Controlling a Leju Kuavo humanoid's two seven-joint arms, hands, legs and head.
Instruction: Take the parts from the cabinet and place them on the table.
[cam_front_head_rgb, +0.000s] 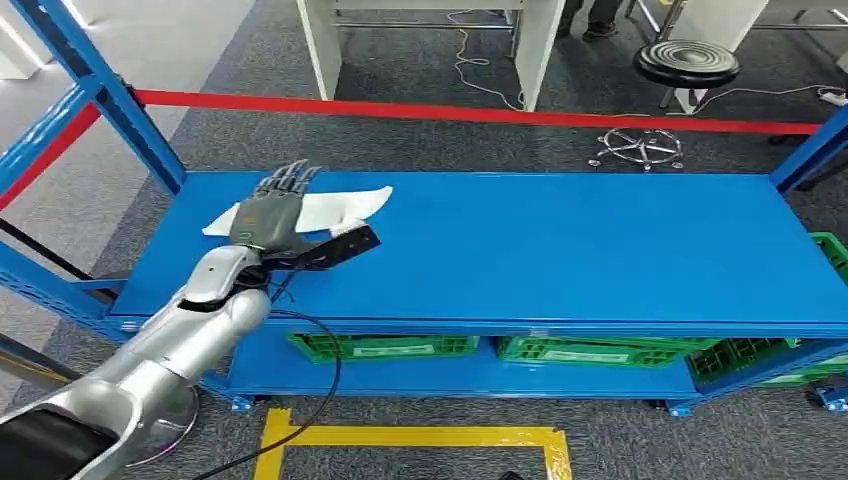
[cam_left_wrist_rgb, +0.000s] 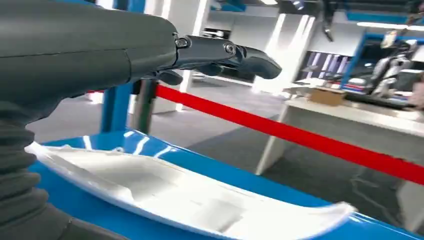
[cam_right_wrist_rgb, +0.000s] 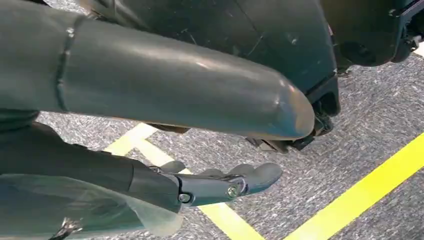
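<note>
Left arm reached over the blue shelf, white part lying under its hand.

Silver and long, the left arm is seen in the head view entering from below, and the left hand (cam_front_head_rgb: 272, 212) is held over the white part (cam_front_head_rgb: 335, 209), which lies flat on the blue shelf (cam_front_head_rgb: 560, 250) near its left end; the fingers are stretched and slightly spread, nothing is gripped. Green crates (cam_front_head_rgb: 385, 347) are stored on the lower level. From the left wrist view, the fingers (cam_left_wrist_rgb: 235, 55) are extended above the part (cam_left_wrist_rgb: 165, 187), apart from it. From the right wrist view, the right hand (cam_right_wrist_rgb: 150, 150) hangs over grey carpet (cam_right_wrist_rgb: 360, 150) with yellow lines (cam_right_wrist_rgb: 365, 192), fingers straight, holding nothing.
</note>
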